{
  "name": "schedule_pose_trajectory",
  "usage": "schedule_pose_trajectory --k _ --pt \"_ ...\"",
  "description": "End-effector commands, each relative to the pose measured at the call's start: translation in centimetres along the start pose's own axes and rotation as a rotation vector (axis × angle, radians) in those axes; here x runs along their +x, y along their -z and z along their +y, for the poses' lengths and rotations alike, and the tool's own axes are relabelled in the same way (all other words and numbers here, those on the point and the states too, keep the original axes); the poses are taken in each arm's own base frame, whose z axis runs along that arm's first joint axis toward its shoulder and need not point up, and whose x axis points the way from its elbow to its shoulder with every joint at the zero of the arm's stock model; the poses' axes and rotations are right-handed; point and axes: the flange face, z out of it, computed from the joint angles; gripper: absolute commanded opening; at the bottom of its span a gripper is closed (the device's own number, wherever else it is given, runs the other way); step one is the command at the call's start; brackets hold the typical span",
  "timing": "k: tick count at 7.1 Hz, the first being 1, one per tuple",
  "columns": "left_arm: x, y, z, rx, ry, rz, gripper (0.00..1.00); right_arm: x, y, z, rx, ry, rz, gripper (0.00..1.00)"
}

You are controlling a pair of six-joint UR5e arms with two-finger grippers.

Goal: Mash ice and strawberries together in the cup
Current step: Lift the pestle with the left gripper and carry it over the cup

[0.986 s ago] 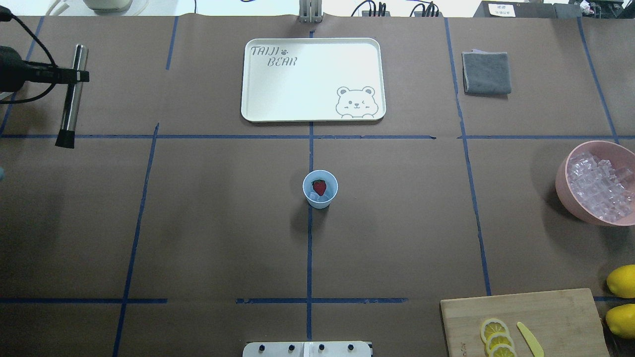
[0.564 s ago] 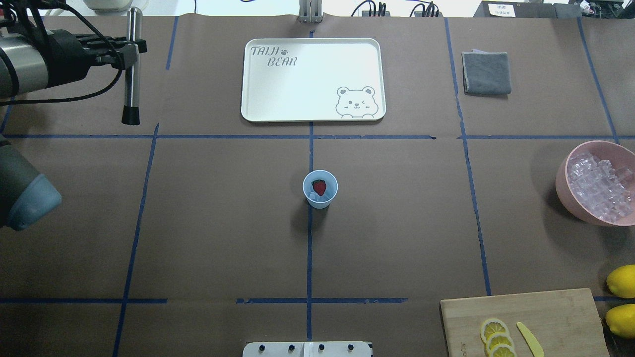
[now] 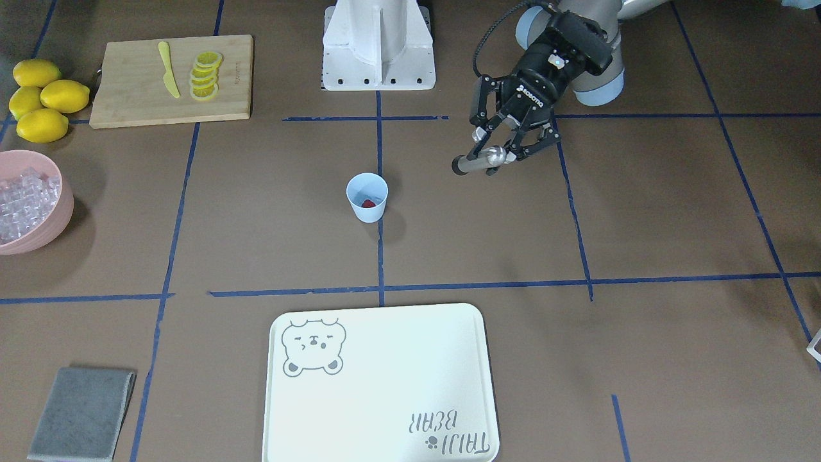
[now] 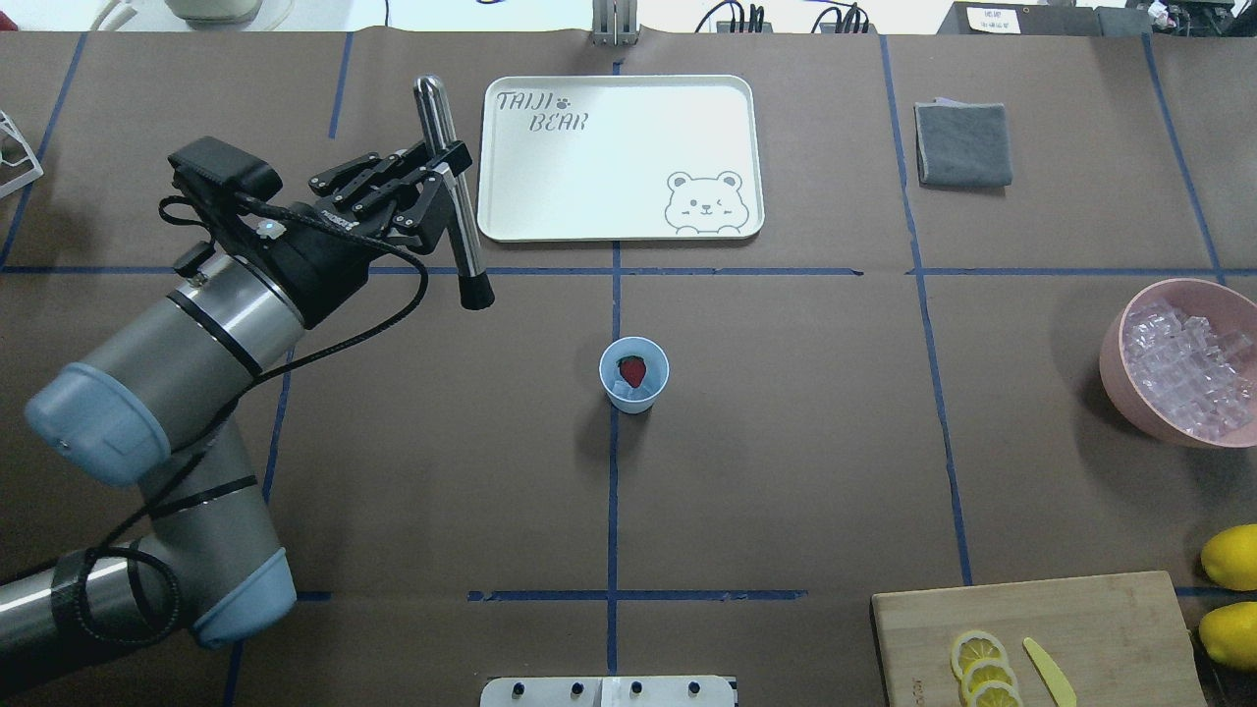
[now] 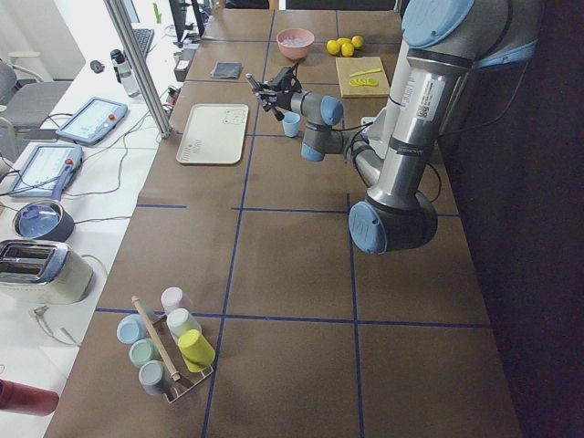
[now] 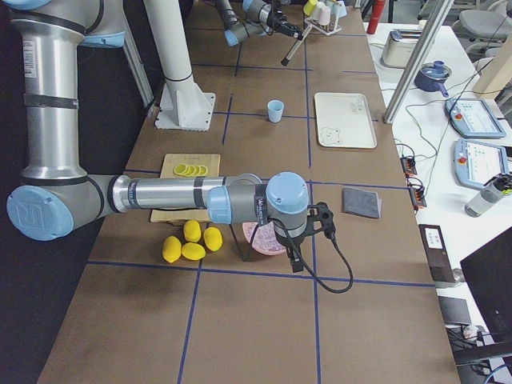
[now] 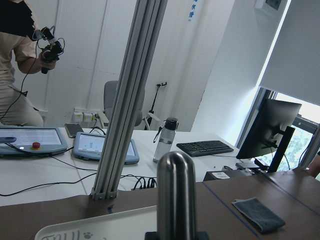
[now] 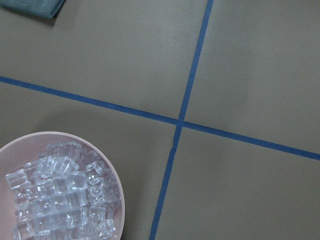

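Holding the steel muddler (image 4: pixel 469 257) clamped between the fingers of my left hand (image 4: pixel 444 187), I am well to the left of the cup (image 4: pixel 634 404) and on its far side. The black tip points down and the shaft is tilted. The cup stands alone mid-counter, with the strawberry (image 4: pixel 632 371) lying on the ice (image 4: pixel 623 391) inside it.

The risk I see is that the cup looks light and narrow, and nothing braces it. My right hand (image 6: pixel 323 220) is far to the cup's right, near the pink bowl (image 4: pixel 1115 363), and its fingers are apart. If I come in slanted or off-centre, the tip may catch the rim and topple the cup, or squirt a cube out.

Counting: one cup, one strawberry, one muddler, one pink bowl, one tray (image 4: pixel 609 167), one grey cloth (image 4: pixel 963 145), one cutting board (image 4: pixel 1080 619) and four lemons (image 3: pixel 64 95). The cubes in the cup are too pale to count.
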Motion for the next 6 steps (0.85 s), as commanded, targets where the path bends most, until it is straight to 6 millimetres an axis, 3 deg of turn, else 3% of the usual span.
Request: schedule_pose_trajectory --k 1,3,4,5,6 --pt "3.4 -0.3 4.3 0.104 0.000 0.011 0.00 -0.1 0.1 -0.1 0.002 0.001 0.001 0.99" --pt "1.9 -0.3 6.6 0.108 -0.121 0.017 0.00 -0.3 0.5 -0.7 0.010 0.008 0.004 0.99" --pt "3.8 -1.5 8.6 0.107 -0.124 0.034 0.00 -0.4 0.5 -0.8 0.011 0.008 0.006 0.99" --pt "5.6 -1.3 9.5 0.117 -0.170 0.012 0.00 -0.4 0.6 -0.8 0.013 0.010 0.005 0.99" --pt "6.4 -1.7 9.5 0.120 -0.225 0.005 0.00 -0.6 0.7 -0.8 0.016 0.013 0.005 0.99"
